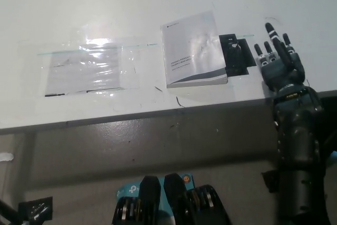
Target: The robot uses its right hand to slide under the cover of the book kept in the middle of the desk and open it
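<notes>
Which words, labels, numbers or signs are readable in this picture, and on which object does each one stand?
Book cover, small mark near its top left corner: too small to read.
Book cover, two printed lines at its lower middle: blurred, not readable.
Clear plastic sheet with paper under it: faint dark marks, no readable text.
Black right hand: no readable text.
Nothing can be quoted.

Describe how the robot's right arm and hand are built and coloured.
The right hand is dark, black to grey-blue, with slim segmented fingers bearing pale bands near their tips. A thin light ring of markings circles the wrist. Below it the right arm is a bulky black casing, glossy in places.
</notes>
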You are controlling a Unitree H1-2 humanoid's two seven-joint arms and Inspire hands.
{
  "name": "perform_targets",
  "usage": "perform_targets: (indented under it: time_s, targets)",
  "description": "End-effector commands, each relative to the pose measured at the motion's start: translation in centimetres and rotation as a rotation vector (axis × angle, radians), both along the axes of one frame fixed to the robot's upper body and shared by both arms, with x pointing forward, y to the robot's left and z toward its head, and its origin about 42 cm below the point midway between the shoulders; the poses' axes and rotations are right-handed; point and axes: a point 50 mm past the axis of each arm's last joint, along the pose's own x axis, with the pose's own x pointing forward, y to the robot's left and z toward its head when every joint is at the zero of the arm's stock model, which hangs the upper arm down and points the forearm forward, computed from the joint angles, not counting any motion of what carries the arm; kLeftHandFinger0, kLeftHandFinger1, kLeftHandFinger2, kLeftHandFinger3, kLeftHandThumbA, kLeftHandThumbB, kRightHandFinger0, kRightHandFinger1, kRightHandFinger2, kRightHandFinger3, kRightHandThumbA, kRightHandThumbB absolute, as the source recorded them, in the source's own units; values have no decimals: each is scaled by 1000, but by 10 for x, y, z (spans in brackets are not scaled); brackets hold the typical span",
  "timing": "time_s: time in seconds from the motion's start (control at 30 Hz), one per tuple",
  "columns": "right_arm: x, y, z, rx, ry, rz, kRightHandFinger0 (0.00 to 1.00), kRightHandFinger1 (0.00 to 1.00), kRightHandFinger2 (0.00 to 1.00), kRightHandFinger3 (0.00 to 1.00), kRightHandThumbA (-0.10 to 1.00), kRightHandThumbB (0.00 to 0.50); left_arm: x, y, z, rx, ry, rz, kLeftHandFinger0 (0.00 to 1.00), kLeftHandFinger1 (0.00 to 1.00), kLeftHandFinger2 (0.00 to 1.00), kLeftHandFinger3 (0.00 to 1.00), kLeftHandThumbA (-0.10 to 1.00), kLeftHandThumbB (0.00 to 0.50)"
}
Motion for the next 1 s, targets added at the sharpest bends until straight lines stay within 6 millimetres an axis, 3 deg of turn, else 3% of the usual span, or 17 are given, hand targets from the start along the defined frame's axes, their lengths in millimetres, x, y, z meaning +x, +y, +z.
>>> perform_targets:
  time_s: [0.0,0.23,0.4,0.53,0.6,0.97]
  targets:
    - [16,27,37,-8,-111,59,934,1000,1000,1000,934,0,4,12,9,59,-28,8,1000,1000,1000,1000,382,0]
    - [21,48,33,-28,-91,99,873,983,1000,1000,873,10,4,12,8,30,-32,35,1000,1000,1000,1000,362,0]
    - [19,66,24,-27,-79,140,917,1000,1000,1000,920,0,2,12,10,33,-38,0,1000,1000,1000,1000,483,0]
    - [17,81,18,-31,-53,162,918,989,1000,1000,922,14,4,11,12,-3,-46,39,1000,1000,1000,1000,462,0]
    - [16,84,16,-33,-52,173,908,983,1000,1000,914,2,5,11,14,12,-43,34,1000,1000,1000,1000,408,0]
    - [11,101,10,-70,-42,222,819,970,1000,1000,917,29,3,15,12,57,-29,-16,1000,1000,1000,1000,455,0]
